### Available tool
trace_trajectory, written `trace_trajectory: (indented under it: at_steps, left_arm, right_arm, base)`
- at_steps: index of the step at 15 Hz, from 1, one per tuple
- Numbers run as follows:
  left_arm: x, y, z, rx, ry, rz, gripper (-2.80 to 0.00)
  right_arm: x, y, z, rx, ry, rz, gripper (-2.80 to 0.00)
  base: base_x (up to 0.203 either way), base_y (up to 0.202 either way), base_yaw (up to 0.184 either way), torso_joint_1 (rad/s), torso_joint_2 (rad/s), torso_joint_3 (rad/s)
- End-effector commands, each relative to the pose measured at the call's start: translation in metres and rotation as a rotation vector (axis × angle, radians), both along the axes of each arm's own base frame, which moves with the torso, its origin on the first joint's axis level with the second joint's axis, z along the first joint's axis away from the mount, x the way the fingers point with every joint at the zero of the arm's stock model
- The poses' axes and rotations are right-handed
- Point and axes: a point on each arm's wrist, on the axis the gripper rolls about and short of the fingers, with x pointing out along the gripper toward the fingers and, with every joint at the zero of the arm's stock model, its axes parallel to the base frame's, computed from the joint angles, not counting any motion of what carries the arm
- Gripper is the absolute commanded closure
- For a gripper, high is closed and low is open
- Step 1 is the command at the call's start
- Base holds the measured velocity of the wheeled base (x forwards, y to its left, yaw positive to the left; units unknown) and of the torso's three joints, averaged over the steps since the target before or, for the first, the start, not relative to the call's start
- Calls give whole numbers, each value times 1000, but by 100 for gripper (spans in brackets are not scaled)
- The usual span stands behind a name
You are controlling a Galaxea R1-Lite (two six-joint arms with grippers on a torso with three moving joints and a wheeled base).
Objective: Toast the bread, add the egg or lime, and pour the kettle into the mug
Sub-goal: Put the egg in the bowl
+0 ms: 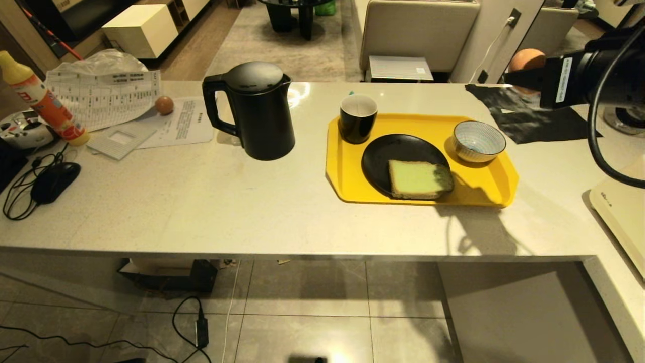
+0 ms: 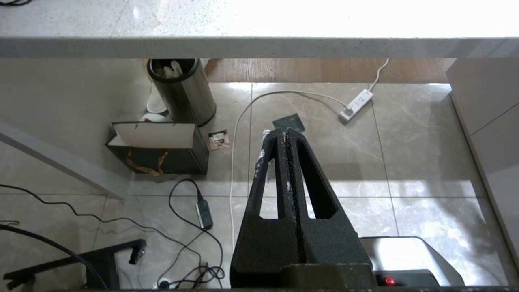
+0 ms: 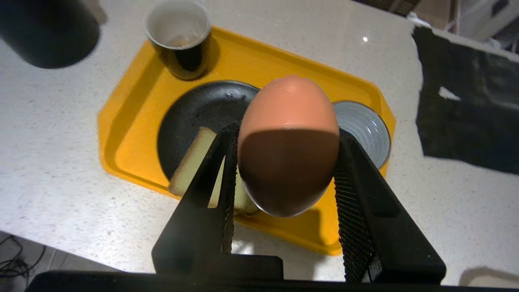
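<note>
Left hand (image 2: 286, 138) clenched empty, parked out past the bench edge. Kettle (image 1: 257, 111) stands untouched, well left of the right hand; mug (image 1: 358, 118) looks unfilled, though its inside is dim. Bread (image 1: 419, 179) lies on the black plate (image 1: 398, 151), under and left of the right hand (image 3: 286, 162), which grasps the egg (image 3: 288, 144) aloft. Egg placing and pouring remain.

We've got the egg (image 3: 288, 146) pinched between our right gripper (image 3: 286, 162) fingers, up over the yellow tray (image 3: 134, 121). Below: black plate (image 3: 202, 109), bread (image 3: 192, 162), striped bowl (image 3: 365, 129), and the mug (image 3: 179, 36).
</note>
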Motion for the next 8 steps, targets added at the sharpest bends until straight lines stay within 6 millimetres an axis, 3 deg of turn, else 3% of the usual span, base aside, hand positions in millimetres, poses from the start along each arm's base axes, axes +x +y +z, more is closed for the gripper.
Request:
trace_trajectory:
  at_steps: [1, 8]
  left_arm:
    - [0, 0, 0, 0, 0, 1, 0]
    - [0, 0, 0, 0, 0, 2, 0]
  right_arm:
    - [5, 3, -1, -9, 5, 13, 0]
    - [71, 37, -25, -24, 28, -89, 0]
  base:
    - [0, 0, 0, 0, 0, 0]
    - [0, 0, 0, 0, 0, 0]
